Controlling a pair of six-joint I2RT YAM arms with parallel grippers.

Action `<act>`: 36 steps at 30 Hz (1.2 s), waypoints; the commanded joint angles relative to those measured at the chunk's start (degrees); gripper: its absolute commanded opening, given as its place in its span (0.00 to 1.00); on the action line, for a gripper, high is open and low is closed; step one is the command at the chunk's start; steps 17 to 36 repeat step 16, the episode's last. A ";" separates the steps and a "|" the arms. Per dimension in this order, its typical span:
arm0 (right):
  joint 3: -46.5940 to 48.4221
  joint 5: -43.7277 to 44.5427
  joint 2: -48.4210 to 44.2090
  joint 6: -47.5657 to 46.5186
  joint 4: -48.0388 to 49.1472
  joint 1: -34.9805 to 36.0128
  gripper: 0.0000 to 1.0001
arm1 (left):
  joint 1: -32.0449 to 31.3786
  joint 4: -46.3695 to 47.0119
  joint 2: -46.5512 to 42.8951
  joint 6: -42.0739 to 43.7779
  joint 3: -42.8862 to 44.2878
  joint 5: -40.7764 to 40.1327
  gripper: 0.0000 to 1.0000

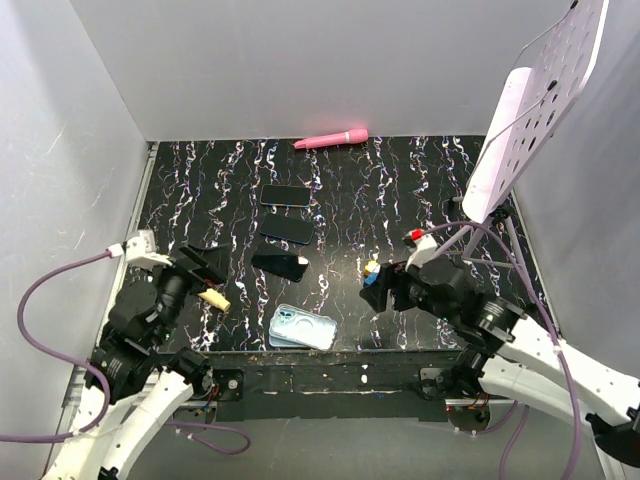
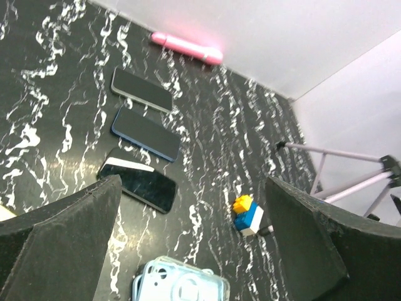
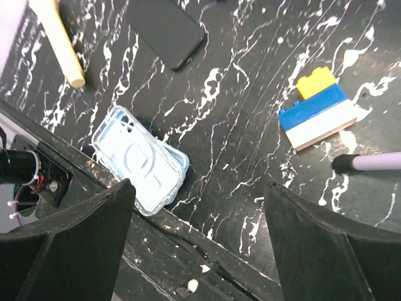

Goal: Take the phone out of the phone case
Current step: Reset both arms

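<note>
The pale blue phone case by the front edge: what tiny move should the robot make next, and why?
Probably lower the right pincer toward the phone case. Both it and the left pincer hang open and empty, and the case lies untouched between them.

We can read no writing, brand, number or sign in any of the views. The closest thing to a mark is a ring with a short bar below it on the back of the pale blue phone case (image 3: 141, 160), which lies at the near edge of the counter (image 3: 250, 94). We can make out no letters on it.
</note>
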 commanded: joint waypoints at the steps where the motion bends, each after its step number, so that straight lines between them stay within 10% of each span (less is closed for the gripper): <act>1: -2.62 4.66 -9.23 -4.78 2.61 0.21 0.89 | 0.04 6.47 -5.02 2.23 -1.11 -1.18 0.98; 16: -9.48 19.42 -38.51 -8.31 4.46 0.21 0.90 | 0.12 16.24 -13.11 5.66 -4.19 -1.44 0.98; 36: -9.48 19.42 -38.51 -8.31 4.46 0.21 0.90 | 0.12 16.24 -13.11 5.66 -4.19 -1.44 0.98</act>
